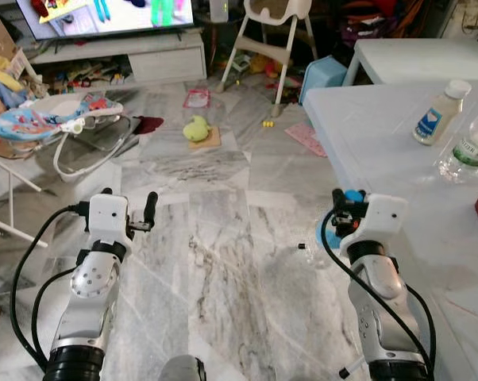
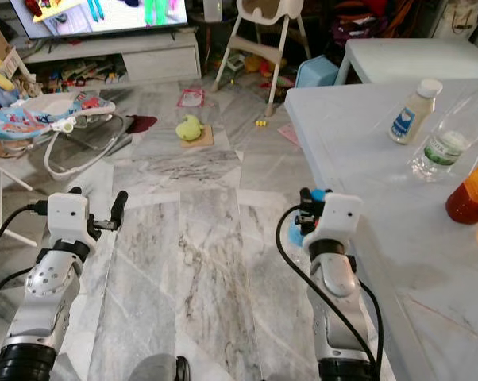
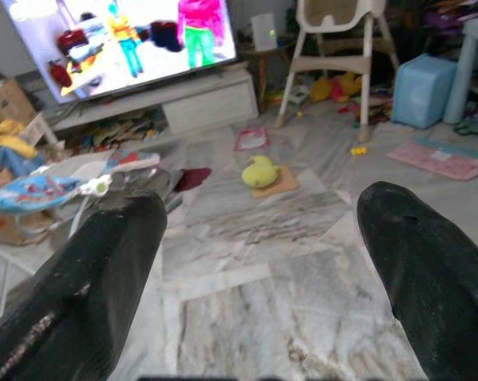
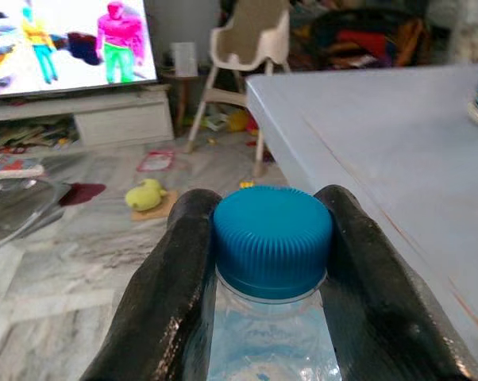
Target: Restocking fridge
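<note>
On our left, the left hand (image 1: 128, 208) hangs over the grey marble floor (image 1: 215, 262) with its two black fingers (image 3: 88, 278) spread wide and nothing between them. Our right hand (image 4: 271, 262) is clamped on the neck of a clear plastic bottle with a blue ribbed cap (image 4: 272, 238), held just beside the edge of the pale blue tabletop (image 1: 382, 143). Farther right on that tabletop stand a small white-capped bottle with a blue label (image 1: 439, 113), a clear plastic water bottle with a green label (image 1: 469, 147) and a red-orange bottle (image 2: 469, 194).
</note>
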Available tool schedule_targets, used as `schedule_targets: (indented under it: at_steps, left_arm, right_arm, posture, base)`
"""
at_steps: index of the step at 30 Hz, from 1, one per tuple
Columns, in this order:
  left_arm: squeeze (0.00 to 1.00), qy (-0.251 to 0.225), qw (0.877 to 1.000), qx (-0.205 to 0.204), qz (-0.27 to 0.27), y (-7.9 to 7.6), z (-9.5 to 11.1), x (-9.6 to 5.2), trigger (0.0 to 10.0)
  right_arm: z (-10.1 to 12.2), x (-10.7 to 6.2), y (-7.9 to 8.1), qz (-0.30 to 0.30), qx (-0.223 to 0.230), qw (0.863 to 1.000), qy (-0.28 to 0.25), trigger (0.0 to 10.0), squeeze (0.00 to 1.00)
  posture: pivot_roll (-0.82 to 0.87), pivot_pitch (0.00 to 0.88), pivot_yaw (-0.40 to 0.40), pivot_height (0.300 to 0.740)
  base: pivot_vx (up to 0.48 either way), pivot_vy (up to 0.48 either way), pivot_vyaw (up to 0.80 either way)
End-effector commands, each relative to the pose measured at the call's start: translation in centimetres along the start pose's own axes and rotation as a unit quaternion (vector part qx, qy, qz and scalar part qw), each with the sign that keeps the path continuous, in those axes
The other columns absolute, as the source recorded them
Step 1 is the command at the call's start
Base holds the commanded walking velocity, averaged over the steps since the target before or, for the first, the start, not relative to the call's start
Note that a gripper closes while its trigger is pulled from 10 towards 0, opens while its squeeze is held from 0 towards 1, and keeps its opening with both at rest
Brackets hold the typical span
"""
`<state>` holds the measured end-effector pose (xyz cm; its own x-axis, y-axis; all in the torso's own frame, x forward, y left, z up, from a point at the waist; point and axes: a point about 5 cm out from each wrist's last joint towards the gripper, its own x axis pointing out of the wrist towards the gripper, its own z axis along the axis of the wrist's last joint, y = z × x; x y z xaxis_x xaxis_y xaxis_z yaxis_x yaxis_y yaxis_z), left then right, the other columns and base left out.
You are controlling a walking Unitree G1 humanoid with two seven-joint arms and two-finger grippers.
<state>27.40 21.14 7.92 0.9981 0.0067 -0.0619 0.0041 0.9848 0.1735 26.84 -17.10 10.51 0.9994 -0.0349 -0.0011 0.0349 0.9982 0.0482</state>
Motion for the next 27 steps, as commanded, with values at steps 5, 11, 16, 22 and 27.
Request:
schedule_targets:
  at_steps: [5, 11, 16, 22, 27]
  left_arm:
    - [0.00, -0.001, 1.000, 0.006, 0.018, 1.0, 0.2, 0.0, 10.0]
    - [0.00, 0.002, 1.000, 0.003, 0.014, 0.6, -0.1, -0.1, 10.0]
    - [0.00, 0.001, 1.000, 0.000, 0.017, 0.4, -0.1, -0.1, 10.0]
    - [0.00, 0.006, 1.000, -0.004, 0.026, 0.5, -0.2, -0.1, 10.0]
    - [0.00, -0.001, 1.000, -0.008, 0.022, 0.5, 0.0, 0.2, 10.0]
  right_arm:
    - [0.8, 0.1, 0.8, 0.011, 0.027, 0.999, -0.017, 10.0, 0.00]
    - [0.7, 0.1, 1.5, 0.021, 0.030, 0.999, -0.013, 10.0, 0.00]
    - [0.6, 0.2, 1.2, 0.024, 0.025, 0.999, -0.012, 10.0, 0.00]
    - [0.6, 0.6, 1.5, 0.034, 0.027, 0.999, -0.012, 10.0, 0.00]
    - [0.8, 1.0, 2.2, 0.050, 0.029, 0.998, -0.014, 10.0, 0.00]
  posture:
    - [-0.02, 0.015, -0.023, 0.740]
    - [-0.02, 0.024, -0.029, 0.740]
    - [-0.01, 0.028, -0.035, 0.740]
    - [0.00, 0.021, -0.044, 0.740]
    - [0.00, 0.015, -0.040, 0.740]
  base:
    - [0.000, 0.000, 0.76]
    - [0.000, 0.000, 0.80]
    - [0.000, 0.000, 0.80]
    - [0.000, 0.000, 0.80]
    - [0.000, 0.322, 0.80]
